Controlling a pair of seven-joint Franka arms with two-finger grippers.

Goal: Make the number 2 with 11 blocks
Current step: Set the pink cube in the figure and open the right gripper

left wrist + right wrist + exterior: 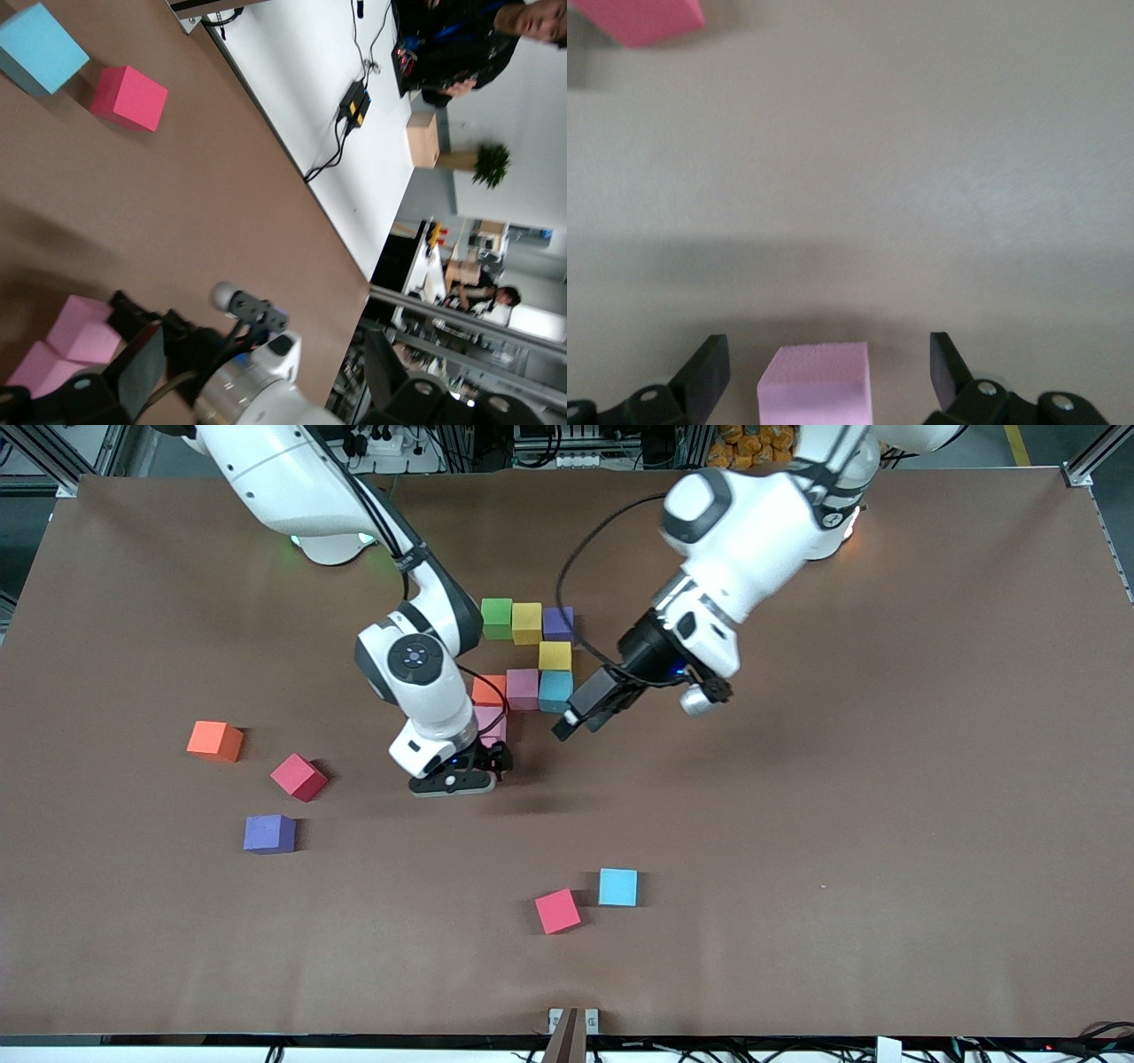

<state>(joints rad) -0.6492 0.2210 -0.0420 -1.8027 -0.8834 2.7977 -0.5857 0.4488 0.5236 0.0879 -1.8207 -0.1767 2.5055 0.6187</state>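
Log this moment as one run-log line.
stage: pink block placed in the number 2 | right claw: open around it, clear | left claw: open, moving above table

Robotics lab, open-plan. Two white arms sit at a worktop (797, 824) covered w/ brown paper, aluminium frame posts (1094, 456) at its corners, cables and a power strip (390, 443) along the edge by the arm bases. Left wrist view: white desk top, power adapter (356, 103), potted plant (490, 164), people at desks (478, 283).
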